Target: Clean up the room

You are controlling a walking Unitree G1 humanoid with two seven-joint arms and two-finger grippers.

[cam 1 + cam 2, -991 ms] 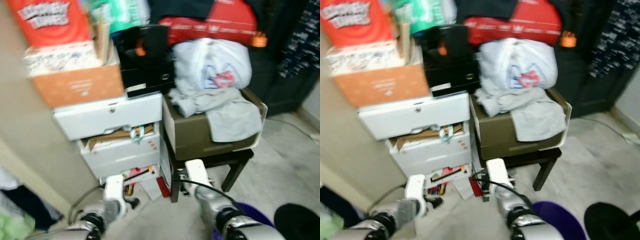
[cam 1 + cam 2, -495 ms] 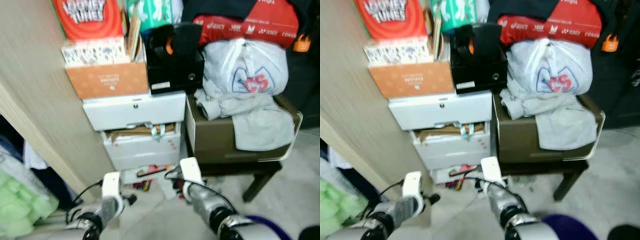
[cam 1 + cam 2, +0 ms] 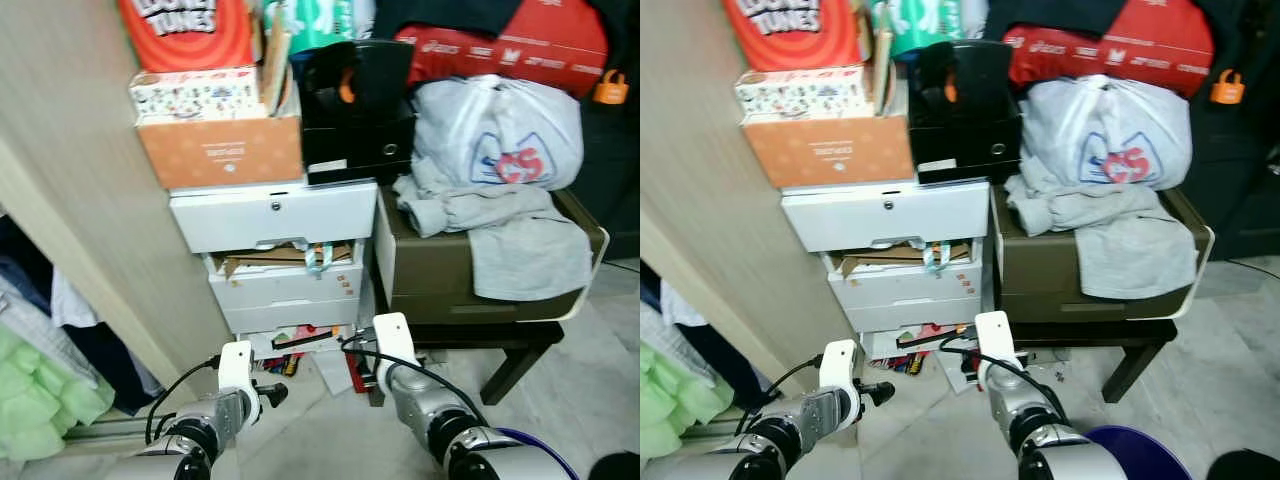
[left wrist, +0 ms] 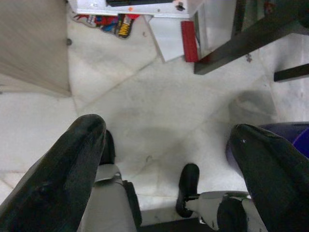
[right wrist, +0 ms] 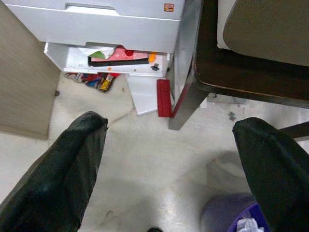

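From the head cameras, both arms hang low in front of a white drawer unit [image 3: 275, 260] whose lower drawers spill papers. The left gripper [image 3: 265, 393] sits near the floor below the drawers; ahead and above it rise an orange box [image 3: 220, 150] and a black case [image 3: 355, 95]. To the right of the right arm, a dark stool [image 3: 490, 340] carries an olive bin [image 3: 450, 275] draped with grey clothes [image 3: 500, 225] and a white bag [image 3: 500, 135].

Down the left wrist, the left gripper [image 4: 169, 159] is spread wide with nothing between its fingers [image 4: 63, 183]; past them lies pale floor [image 4: 159, 111], with a red book [image 4: 189, 41] and comic papers [image 4: 108, 21] beyond.

Down the right wrist, the right gripper [image 5: 169, 164] is likewise wide apart and empty. Ahead of it, the red book [image 5: 163, 97] and a white sheet [image 5: 142, 94] lie by the stool leg [image 5: 186, 104]; a purple bin [image 5: 231, 215] sits close beside one finger.
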